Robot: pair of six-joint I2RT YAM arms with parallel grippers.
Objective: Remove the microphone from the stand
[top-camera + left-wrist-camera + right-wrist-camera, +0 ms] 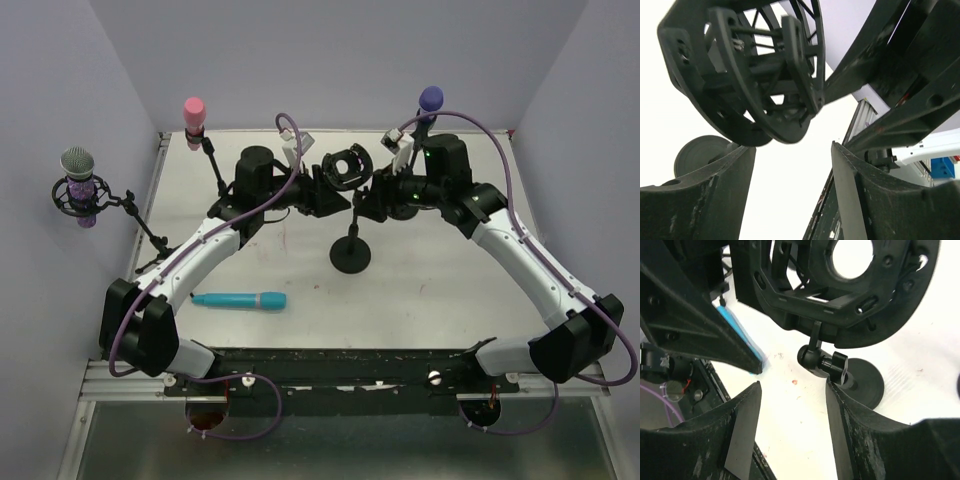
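- teal microphone [240, 300] lies flat on the worktop [450, 290], near-left area, lengthwise left to right, just ahead of the left arm's base; nothing touches it
- in the right wrist view a strip of teal shows at the left, mostly hidden behind a dark arm part
- shock mount [348, 167] at the top of the stand is empty, open ring visible through the middle; wrist views show it close up [755, 75] [840, 285]
- stand's round black base [352, 256] sits mid-worktop, well apart from the teal mic; also seen under the mount [865, 382]
- left tool [318, 192] is just left of the shock mount, fingers spread, nothing between them [792, 150]; mount hangs just beyond the fingertips
- right tool [372, 200] is just right of the mount, fingers apart, gripping nothing [792, 385]; the stand's swivel knob [832, 365] is beyond the gap
- can't tell if either tool touches the mount
- pink microphone [194, 110] on a stand, back left
- blue-purple microphone [432, 97] on a stand, back right
- silver-headed microphone [79, 180] in its own shock mount, far left, off the worktop's edge
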